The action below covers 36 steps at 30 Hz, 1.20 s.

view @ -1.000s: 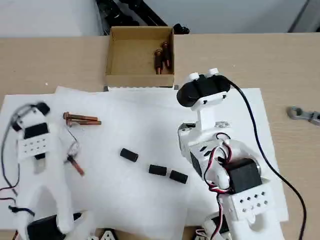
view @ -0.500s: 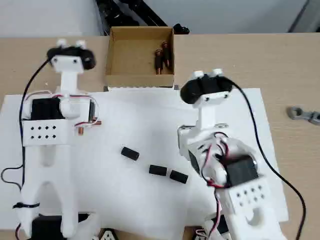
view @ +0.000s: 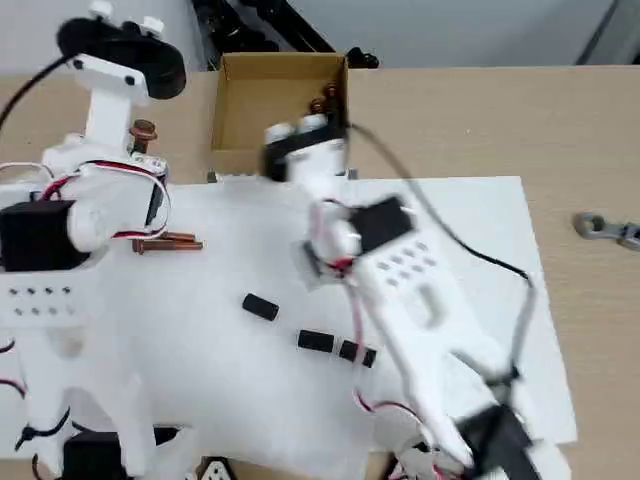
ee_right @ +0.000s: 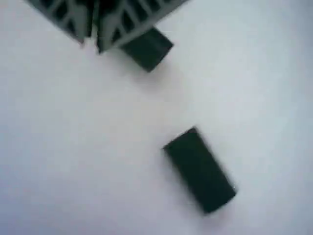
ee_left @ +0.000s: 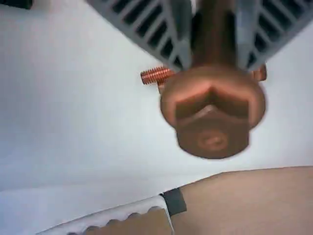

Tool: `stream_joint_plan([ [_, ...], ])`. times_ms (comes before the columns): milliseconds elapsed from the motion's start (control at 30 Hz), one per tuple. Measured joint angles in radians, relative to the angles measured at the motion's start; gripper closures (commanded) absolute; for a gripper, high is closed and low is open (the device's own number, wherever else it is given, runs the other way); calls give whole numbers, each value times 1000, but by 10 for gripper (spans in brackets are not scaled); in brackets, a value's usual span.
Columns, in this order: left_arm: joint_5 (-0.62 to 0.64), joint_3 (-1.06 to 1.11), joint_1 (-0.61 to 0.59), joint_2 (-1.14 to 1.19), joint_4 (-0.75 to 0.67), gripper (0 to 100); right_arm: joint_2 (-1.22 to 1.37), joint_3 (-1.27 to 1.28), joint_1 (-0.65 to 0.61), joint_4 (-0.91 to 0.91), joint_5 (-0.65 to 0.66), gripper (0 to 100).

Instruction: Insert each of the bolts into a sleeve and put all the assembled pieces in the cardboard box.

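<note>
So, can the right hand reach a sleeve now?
Likely yes: the right hand sits close by a sleeve on the white sheet, nothing between; it looks shut, so must open first.

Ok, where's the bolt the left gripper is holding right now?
The bolt is clamped in the left gripper, head toward the wrist camera. From above, it shows left of the cardboard box, beyond two loose bolts on the white sheet.
</note>
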Motion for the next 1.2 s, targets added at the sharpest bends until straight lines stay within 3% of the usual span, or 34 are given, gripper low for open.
stream_joint_plan([
  [200, 0, -120, -12, -21, 34, 995, 201, -121, -110, 46, 190, 995],
  [400, 0, -135, -66, -149, 34, 995, 230, -173, -183, -3, 422, 991],
  [867, 0, -137, -206, -226, 34, 995, 356, -175, -216, -6, 552, 984],
  [1200, 0, -137, -206, -226, 34, 995, 371, -175, -216, -18, 554, 813],
])
